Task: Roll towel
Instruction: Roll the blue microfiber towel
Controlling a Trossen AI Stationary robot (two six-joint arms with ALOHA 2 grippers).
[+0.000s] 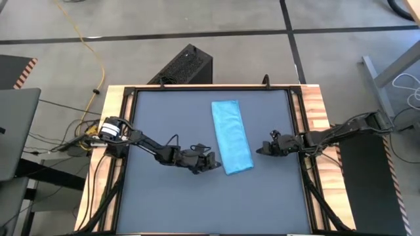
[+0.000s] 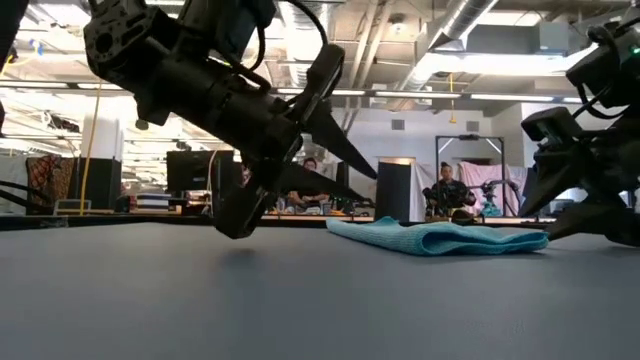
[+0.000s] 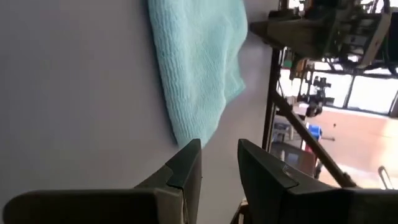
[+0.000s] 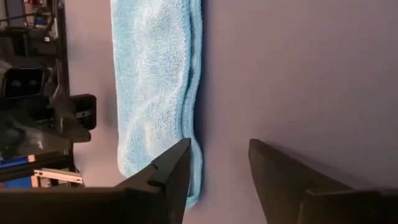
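one towel, folded long. two grippers: left gripper, right gripper. one table.

Towel on table, between left gripper, right gripper.

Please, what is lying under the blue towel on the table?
Only the dark grey tabletop shows around the folded towel, which lies flat on it. Whatever sits between its layers or beneath it is covered. Both claws, left and right, are open beside it.
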